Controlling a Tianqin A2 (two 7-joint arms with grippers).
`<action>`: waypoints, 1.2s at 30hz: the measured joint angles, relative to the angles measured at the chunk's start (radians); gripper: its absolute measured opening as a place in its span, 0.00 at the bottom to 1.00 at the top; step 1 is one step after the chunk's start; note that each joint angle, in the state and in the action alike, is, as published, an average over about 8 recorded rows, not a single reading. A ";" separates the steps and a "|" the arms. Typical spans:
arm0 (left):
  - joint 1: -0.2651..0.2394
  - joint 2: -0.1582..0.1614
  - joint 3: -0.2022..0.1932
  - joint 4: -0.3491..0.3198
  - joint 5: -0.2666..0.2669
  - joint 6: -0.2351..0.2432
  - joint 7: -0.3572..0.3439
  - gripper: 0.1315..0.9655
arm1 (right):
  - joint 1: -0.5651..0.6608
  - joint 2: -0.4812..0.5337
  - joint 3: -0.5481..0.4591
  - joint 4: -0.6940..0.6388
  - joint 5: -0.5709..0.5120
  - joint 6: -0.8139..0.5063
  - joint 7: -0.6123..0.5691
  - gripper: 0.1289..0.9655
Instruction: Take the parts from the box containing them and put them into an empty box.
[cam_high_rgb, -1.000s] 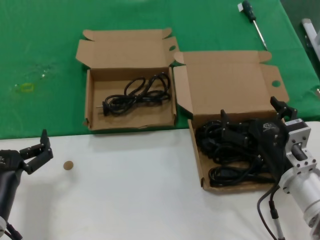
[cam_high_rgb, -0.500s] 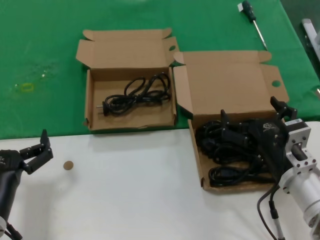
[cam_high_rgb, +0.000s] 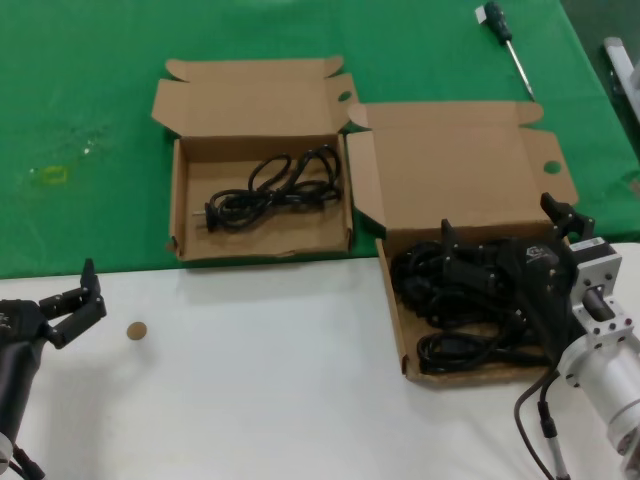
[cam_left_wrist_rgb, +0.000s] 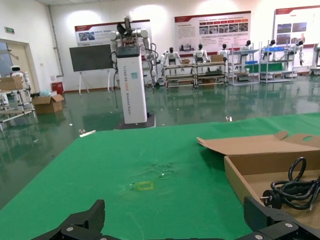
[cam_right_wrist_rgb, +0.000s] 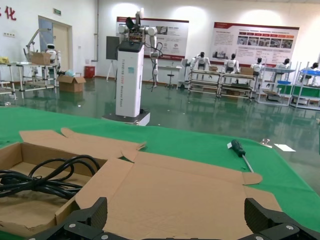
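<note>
While the right claw (cam_high_rgb: 505, 262) hovers above the box containing them (cam_high_rgb: 455, 170), its two fingers stand spread and released above the tangle of black power cords (cam_high_rgb: 450, 300), with nothing visibly pinched between them. That box, with its broad tall lid, lies at the robot's right, straddling the edge where the green cloth (cam_high_rgb: 90, 120) meets the white worktop (cam_high_rgb: 260, 390). To its left, touching at the lid corners, is the box meant to receive the parts (cam_high_rgb: 255, 105), the one with the shorter lid; it already holds one coiled power cord with a plug (cam_high_rgb: 268, 190), so it is not truly bare. The left claw (cam_high_rgb: 72, 305) waits parked over the white worktop at the near left, fingers apart and released, well away from both boxes; a small brown disc (cam_high_rgb: 136, 330) lies near it. A screwdriver (cam_high_rgb: 505, 35) rests on the cloth far behind the boxes.

My reading is that the right arm is waiting still above the cords, not yet picking. The cords in the pile overlap and loop through each other, so closing on one strand could drag several up together, or snag and haul the light cardboard box along with them. A shallow pinch on a round, slippery cable may also slip out during the carry across the raised side flap between the two boxes, where a dangling plug could catch
</note>
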 joint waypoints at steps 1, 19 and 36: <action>0.000 0.000 0.000 0.000 0.000 0.000 0.000 1.00 | 0.000 0.000 0.000 0.000 0.000 0.000 0.000 1.00; 0.000 0.000 0.000 0.000 0.000 0.000 0.000 1.00 | 0.000 0.000 0.000 0.000 0.000 0.000 0.000 1.00; 0.000 0.000 0.000 0.000 0.000 0.000 0.000 1.00 | 0.000 0.000 0.000 0.000 0.000 0.000 0.000 1.00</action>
